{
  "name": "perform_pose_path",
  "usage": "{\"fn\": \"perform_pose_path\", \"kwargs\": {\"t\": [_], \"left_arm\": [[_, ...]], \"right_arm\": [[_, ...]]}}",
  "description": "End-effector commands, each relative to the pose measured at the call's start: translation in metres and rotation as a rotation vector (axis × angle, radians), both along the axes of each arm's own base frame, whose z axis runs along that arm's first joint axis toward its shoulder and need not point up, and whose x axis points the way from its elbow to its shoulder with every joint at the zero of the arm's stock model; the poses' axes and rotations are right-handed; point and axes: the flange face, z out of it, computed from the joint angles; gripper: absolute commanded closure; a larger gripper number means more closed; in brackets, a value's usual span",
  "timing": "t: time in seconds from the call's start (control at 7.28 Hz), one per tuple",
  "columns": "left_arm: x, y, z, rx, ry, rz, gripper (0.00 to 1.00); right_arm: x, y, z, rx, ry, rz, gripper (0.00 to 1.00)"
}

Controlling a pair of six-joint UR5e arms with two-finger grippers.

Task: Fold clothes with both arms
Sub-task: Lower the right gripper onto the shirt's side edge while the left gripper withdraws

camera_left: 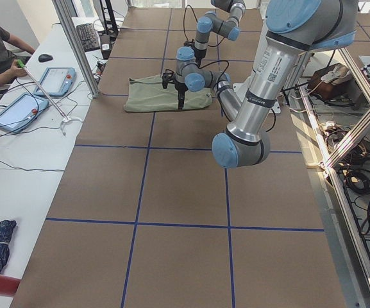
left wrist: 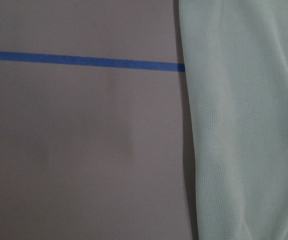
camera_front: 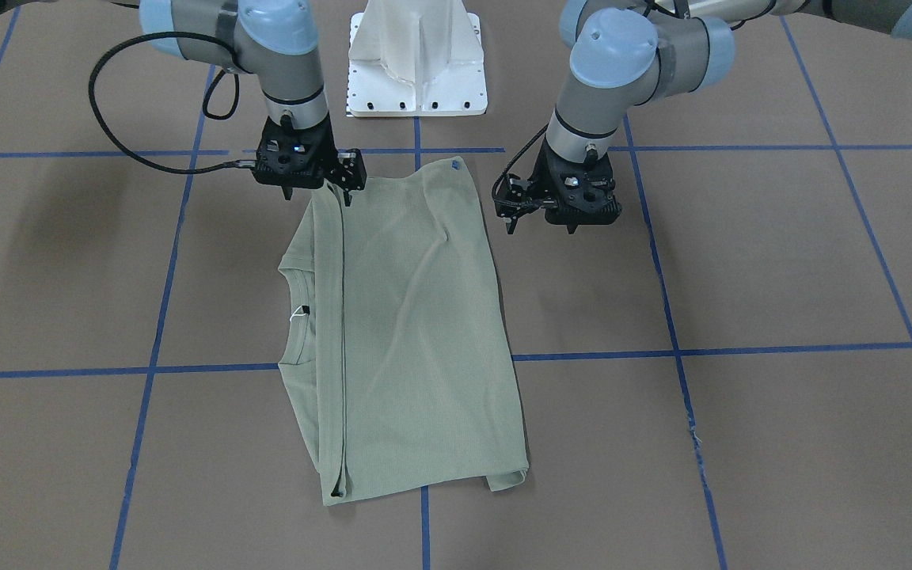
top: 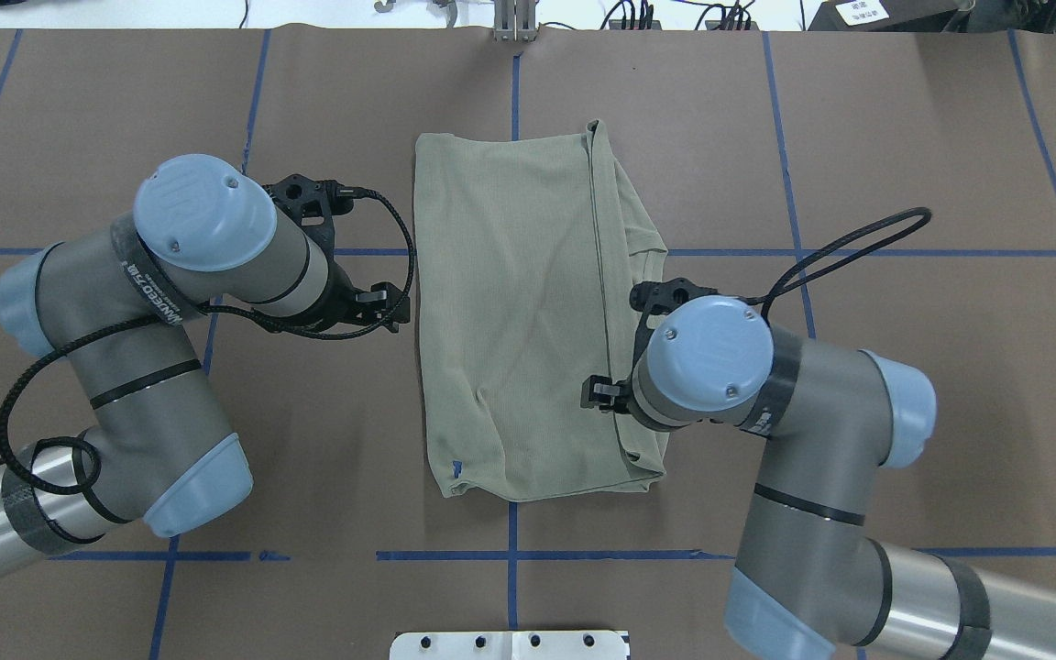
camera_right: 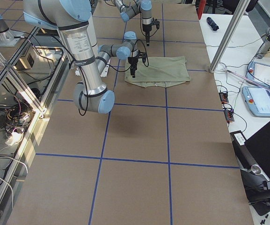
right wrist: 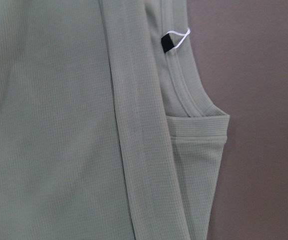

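Shirt [camera_front: 416,332], folded lengthwise, under right claw [camera_front: 346,188], just beside left claw [camera_front: 513,212]; both are fully open; lopsided lift might spill fold.

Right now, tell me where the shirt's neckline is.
Front-facing view: the neckline is on the shirt's left edge, the robot's right, between the right arm and a blue tape line.

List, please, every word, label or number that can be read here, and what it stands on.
Nothing reads clearly.
Lettering on the left arm: too blurred.
Blue logo on the shirt: too small.
Black neck tag: no text shows.
White sign beyond the table: blurred.
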Motion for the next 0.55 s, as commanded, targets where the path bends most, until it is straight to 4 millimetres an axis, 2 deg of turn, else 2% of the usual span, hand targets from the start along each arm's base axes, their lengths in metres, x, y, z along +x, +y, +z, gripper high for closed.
{"fn": "perform_pose_path", "kwargs": {"t": [0.0,0.41], "left_arm": [[-0.002,0.001,0.013,0.014,0.023,-0.001,0.01],[-0.001,0.003,0.018,0.015,0.027,0.001,0.01]], "right_arm": [[-0.024,0.022,0.010,0.063,0.043,-0.121,0.00],[-0.021,0.023,0.030,0.060,0.076,-0.154,0.00]]}}
